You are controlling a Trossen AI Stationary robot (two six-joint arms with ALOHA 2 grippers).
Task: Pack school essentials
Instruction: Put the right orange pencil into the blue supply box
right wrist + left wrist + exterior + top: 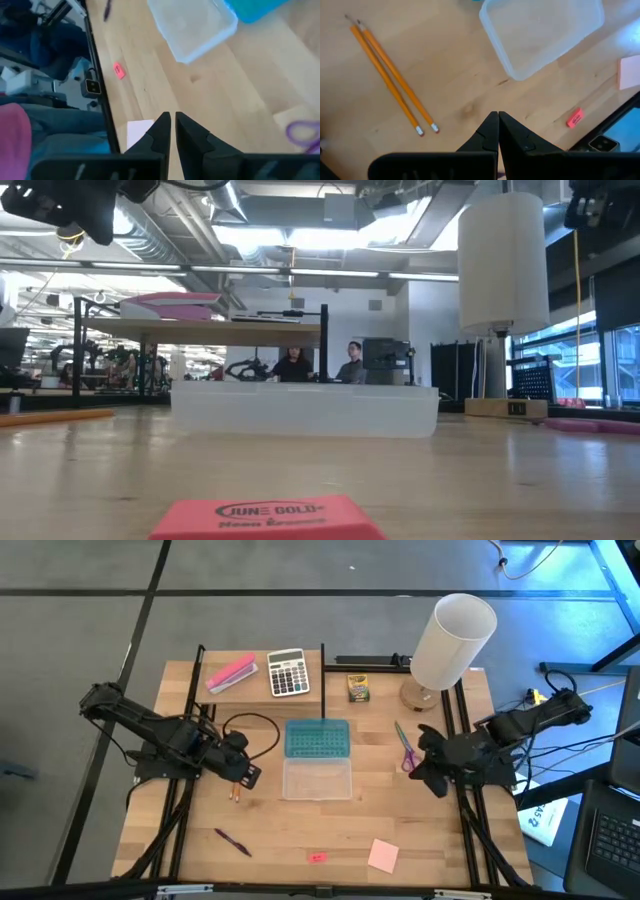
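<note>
Both arms hang above the table w/ nothing in them. The left gripper [243, 772] sits at roughly 9 o'clock from the clear plastic box [317, 778], fingers [490, 131] pinched together, empty. The two orange pencils [392, 80] lie side by side on the wood right by it, untouched. The right gripper [432, 760] is over at 3 o'clock, fingers near closed w/ just a thin slit between them, also empty.

Everything else is spread around the box (its blue lid [317, 738] flipped open at 12):
- purple-handled scissors [405, 750] at 3, just beside the right gripper
- crayon box [358, 687] at about 1, near the lamp [450, 640]
- dark purple pen [232, 841] at 7
- pink eraser [317, 857] at 6
- sticky-note pad [383, 855] at 5

Calculator [288, 672] and pink stapler [231, 673] sit on the raised shelf at 11-12.
</note>
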